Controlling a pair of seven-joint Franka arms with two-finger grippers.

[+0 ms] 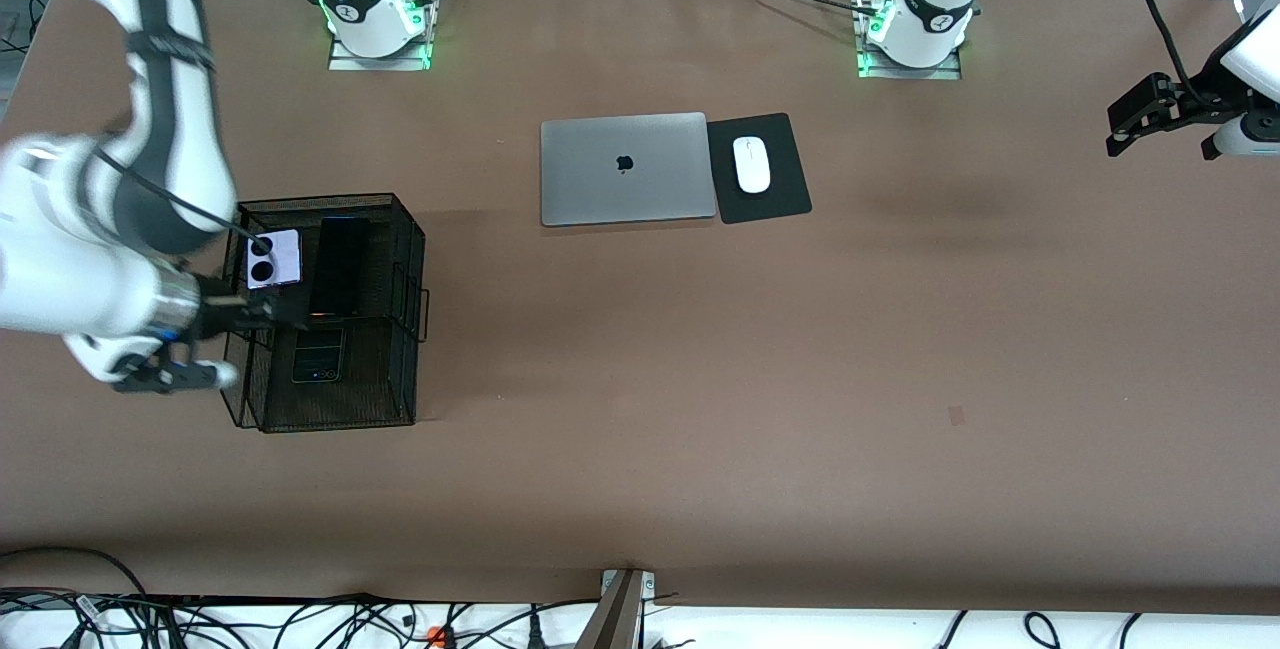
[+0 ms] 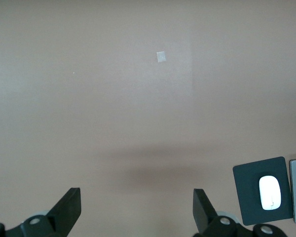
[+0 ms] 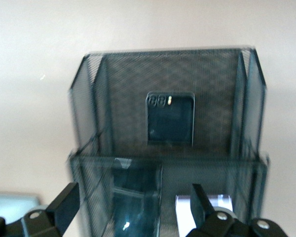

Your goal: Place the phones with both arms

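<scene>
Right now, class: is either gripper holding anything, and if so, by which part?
Nothing is held. The right gripper stands open over the mesh basket; the left gripper waits open over bare table.

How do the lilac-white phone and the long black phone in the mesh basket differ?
Colour: the lilac-white phone is pale with two black camera circles; the long black phone is plain dark.
Shape: the lilac-white phone is small and squarish; the long black phone is an elongated slab.
Place: the lilac-white phone sits toward the right arm's end of the mesh basket, the long black phone beside it, more central.
Both lie in the basket's compartment farther from the front camera.
</scene>
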